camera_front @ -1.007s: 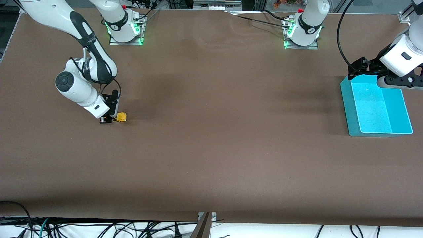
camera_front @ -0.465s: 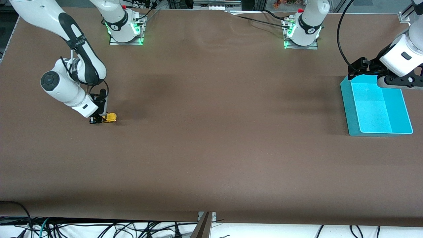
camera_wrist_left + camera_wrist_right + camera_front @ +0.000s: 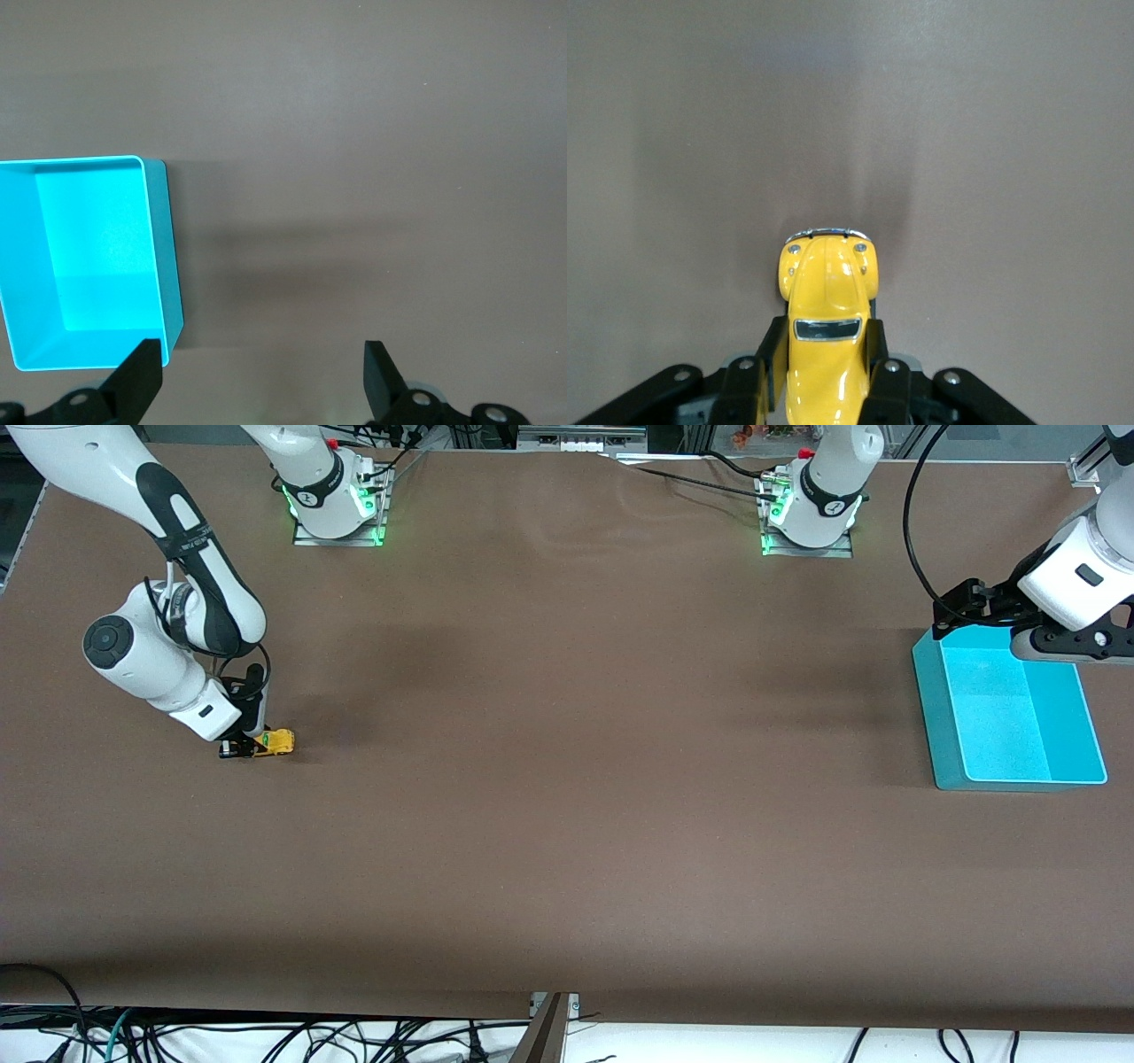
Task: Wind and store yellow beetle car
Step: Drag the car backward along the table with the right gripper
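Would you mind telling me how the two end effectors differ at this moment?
The right end effector is shut on the yellow beetle car, down at the table near the right arm's end; the left end effector is open and holds nothing. The left one hangs in the air by the edge of the turquoise bin, and that arm waits. Both are black and two-fingered.
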### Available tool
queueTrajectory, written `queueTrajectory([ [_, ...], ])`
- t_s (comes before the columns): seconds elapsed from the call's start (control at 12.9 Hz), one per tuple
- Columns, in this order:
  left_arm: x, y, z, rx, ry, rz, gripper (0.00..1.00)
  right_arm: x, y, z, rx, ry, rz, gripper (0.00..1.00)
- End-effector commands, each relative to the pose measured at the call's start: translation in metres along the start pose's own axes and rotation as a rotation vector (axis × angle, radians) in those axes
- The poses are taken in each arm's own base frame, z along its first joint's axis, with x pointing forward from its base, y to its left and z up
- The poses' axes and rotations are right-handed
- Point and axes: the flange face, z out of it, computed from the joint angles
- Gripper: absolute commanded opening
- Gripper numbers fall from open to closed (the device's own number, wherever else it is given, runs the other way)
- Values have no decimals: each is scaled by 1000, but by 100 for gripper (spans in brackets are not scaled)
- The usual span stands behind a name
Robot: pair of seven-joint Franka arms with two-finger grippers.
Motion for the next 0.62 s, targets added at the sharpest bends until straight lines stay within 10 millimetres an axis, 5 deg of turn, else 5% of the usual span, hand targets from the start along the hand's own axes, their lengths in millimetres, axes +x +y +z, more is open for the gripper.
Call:
queueTrajectory([
  [0.0, 2, 1, -6, -20, -1, -10, 100, -8, 4, 41, 36, 24, -10, 37],
  [0.15, 2, 1, -6, -20, -3, -9, 100, -9, 14, 34, 52, 36, -2, 72],
  [0.23, 1, 1, -6, -20, -4, -9, 100, -9, 21, 28, 65, 41, -5, 79],
  [0.54, 0, 1, -6, -19, -9, -8, 100, -1, 48, 0, 117, 63, -28, 87],
])
